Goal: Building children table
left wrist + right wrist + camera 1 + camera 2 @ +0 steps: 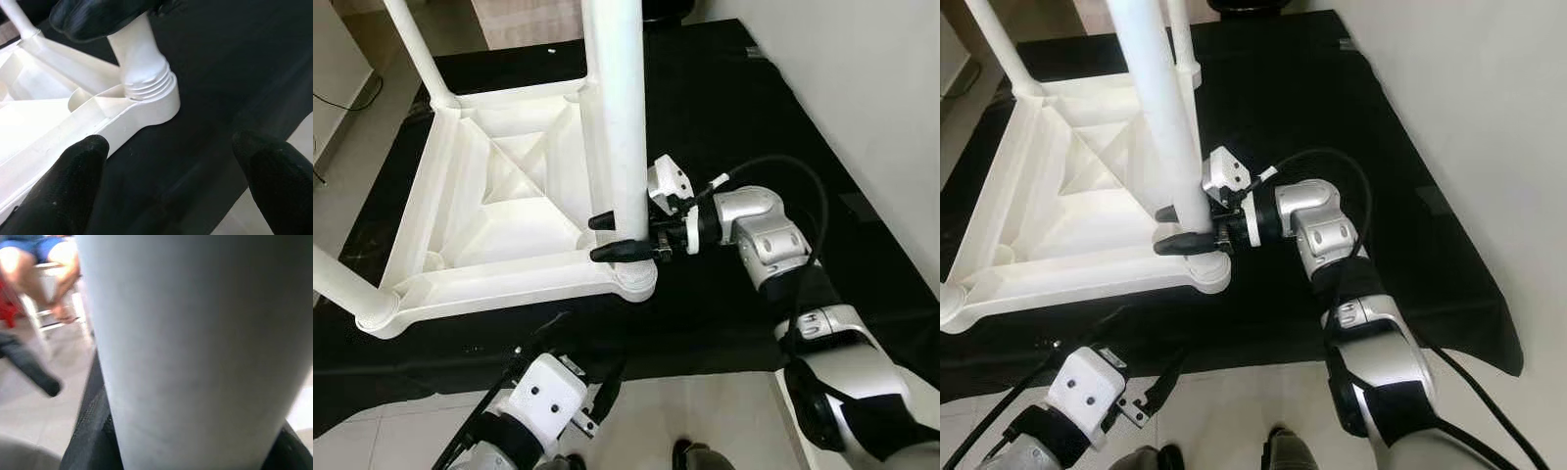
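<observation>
The white children's table (509, 289) lies upside down on a black mat (724, 98). From its near right corner rises a thick white leg (617, 108). My right gripper (607, 238) is around this leg just above the corner, one black finger on each side. In the right wrist view the leg (195, 347) is pressed close to the camera. The leg's threaded end (146, 83) sits in the corner socket (159, 105), with some threads showing. My left gripper (171, 196) hovers low in front of that corner, open and holding nothing.
Two more legs stand in the far left (416, 44) and near left (337, 279) corners. A light wall (862, 78) runs along the mat's right side. Tiled floor (705, 411) borders the mat in front. A seated person's legs (58, 264) appear in the background.
</observation>
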`<state>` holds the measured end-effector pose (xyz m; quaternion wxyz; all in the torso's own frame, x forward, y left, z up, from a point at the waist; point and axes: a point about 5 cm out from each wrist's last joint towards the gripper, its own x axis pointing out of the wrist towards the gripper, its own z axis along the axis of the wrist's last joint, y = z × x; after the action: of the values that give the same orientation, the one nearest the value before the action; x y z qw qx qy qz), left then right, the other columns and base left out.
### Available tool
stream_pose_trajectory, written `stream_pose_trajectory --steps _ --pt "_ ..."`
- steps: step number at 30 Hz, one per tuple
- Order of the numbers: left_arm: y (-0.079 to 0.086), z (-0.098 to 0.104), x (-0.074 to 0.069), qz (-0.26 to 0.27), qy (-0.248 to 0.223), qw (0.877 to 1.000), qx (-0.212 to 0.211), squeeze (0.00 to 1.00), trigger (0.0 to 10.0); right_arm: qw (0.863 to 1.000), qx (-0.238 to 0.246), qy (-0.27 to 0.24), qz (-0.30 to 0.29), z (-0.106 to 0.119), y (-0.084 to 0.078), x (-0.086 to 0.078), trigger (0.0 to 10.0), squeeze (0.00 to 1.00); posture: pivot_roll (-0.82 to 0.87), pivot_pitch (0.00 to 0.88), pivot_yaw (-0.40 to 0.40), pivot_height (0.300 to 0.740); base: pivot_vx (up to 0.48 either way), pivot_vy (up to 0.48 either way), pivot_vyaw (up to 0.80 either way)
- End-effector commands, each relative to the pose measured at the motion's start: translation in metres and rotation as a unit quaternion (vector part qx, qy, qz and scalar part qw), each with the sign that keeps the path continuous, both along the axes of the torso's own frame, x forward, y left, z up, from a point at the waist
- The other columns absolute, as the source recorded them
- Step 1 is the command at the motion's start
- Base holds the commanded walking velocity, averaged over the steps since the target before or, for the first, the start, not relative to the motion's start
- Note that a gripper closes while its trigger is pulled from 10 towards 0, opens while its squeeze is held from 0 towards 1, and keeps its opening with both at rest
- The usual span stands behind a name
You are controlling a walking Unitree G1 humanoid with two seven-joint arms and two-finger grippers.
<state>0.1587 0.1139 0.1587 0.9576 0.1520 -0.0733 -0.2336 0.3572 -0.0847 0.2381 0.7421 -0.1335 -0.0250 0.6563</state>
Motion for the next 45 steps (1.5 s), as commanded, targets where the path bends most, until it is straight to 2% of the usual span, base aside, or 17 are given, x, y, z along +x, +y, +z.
stream_pose_trajectory --steps 1,2,3,4,5,8,18,19,21,22,26,28,34,35,36,37,45 --pt "-0.001 0.000 -0.003 -0.009 0.005 1.000 0.000 0.00 10.0 0.997 0.014 0.007 -0.080 -0.009 -0.002 0.000 0.0 0.00 0.00 0.249 0.017 0.740 0.000 0.000 0.00" --pt "-0.001 0.000 -0.003 -0.009 0.005 1.000 0.000 0.00 10.0 0.997 0.014 0.007 -0.080 -0.009 -0.002 0.000 0.0 0.00 0.00 0.249 0.017 0.740 0.000 0.000 0.00" --pt "0.000 0.000 -0.003 -0.008 0.004 1.000 0.000 0.00 10.0 0.969 0.040 0.011 -0.242 -0.025 0.008 -0.004 0.0 0.00 -0.01 0.254 0.015 0.740 0.000 0.000 0.00" --pt "0.000 0.000 -0.003 -0.008 0.004 1.000 0.000 0.00 10.0 0.969 0.040 0.011 -0.242 -0.025 0.008 -0.004 0.0 0.00 -0.01 0.254 0.015 0.740 0.000 0.000 0.00" --pt "0.002 0.001 -0.002 -0.007 0.004 1.000 0.000 0.00 10.0 0.938 0.046 0.023 -0.344 -0.041 0.015 -0.027 0.0 0.00 -0.03 0.264 0.028 0.740 0.000 0.000 0.00" --pt "0.002 0.002 0.001 -0.010 0.002 1.000 -0.002 0.00 10.0 0.891 0.066 0.020 -0.449 -0.046 0.023 -0.059 0.0 0.00 -0.04 0.253 0.046 0.740 0.000 0.000 0.00" --pt "0.002 0.000 0.008 -0.005 -0.003 1.000 -0.001 0.00 10.0 0.907 0.075 0.015 -0.415 -0.046 0.043 -0.045 0.0 0.00 -0.03 0.225 0.031 0.740 0.000 0.000 0.00" --pt "0.003 0.000 0.008 -0.002 -0.005 1.000 -0.002 0.00 10.0 0.909 0.074 0.012 -0.411 -0.045 0.044 -0.045 10.0 0.00 -0.03 0.226 0.027 0.740 0.000 0.000 0.00" --pt "0.003 0.001 0.009 -0.001 -0.006 1.000 -0.003 0.00 10.0 0.904 0.079 0.016 -0.421 -0.041 0.044 -0.048 10.0 0.00 -0.03 0.226 0.028 0.740 0.000 0.000 0.00" --pt "0.004 0.001 0.009 0.000 -0.007 1.000 -0.004 0.00 10.0 0.908 0.090 0.023 -0.409 -0.036 0.045 -0.050 10.0 1.00 -0.03 0.226 0.028 0.740 0.000 0.000 0.00" --pt "0.004 0.001 0.009 0.000 -0.007 1.000 -0.004 0.00 10.0 0.910 0.096 0.028 -0.402 -0.032 0.046 -0.052 10.0 1.00 -0.03 0.226 0.028 0.740 0.000 0.000 0.00" --pt "0.003 0.001 0.009 -0.002 -0.006 1.000 -0.006 0.00 10.0 0.938 0.130 0.036 -0.319 -0.017 0.046 -0.048 10.0 1.00 -0.03 0.229 0.027 0.740 0.000 0.000 0.00" --pt "0.003 0.001 0.008 -0.003 -0.006 1.000 -0.007 0.00 10.0 0.970 0.128 0.032 -0.202 -0.002 0.034 -0.037 10.0 1.00 -0.01 0.233 0.019 0.740 0.000 0.000 0.00" --pt "0.002 0.001 0.008 -0.003 -0.006 1.000 -0.007 0.00 10.0 0.975 0.123 0.033 -0.181 -0.001 0.031 -0.036 10.0 0.77 -0.01 0.233 0.019 0.740 0.000 0.000 0.00" --pt "0.002 0.001 0.008 -0.003 -0.006 1.000 -0.007 0.00 10.0 0.975 0.123 0.033 -0.181 -0.001 0.031 -0.036 10.0 0.77 -0.01 0.233 0.019 0.740 0.000 0.000 0.00" --pt "0.002 0.001 0.008 -0.003 -0.006 1.000 -0.007 0.00 10.0 0.981 0.109 0.022 -0.158 0.001 0.025 -0.033 10.0 0.00 -0.01 0.233 0.019 0.740 0.000 0.000 0.00" --pt "0.002 0.003 0.002 -0.002 -0.010 1.000 -0.003 0.00 10.0 0.997 0.039 0.001 -0.066 0.011 -0.004 -0.013 10.0 0.00 0.02 0.239 0.016 0.740 0.000 0.000 0.00"
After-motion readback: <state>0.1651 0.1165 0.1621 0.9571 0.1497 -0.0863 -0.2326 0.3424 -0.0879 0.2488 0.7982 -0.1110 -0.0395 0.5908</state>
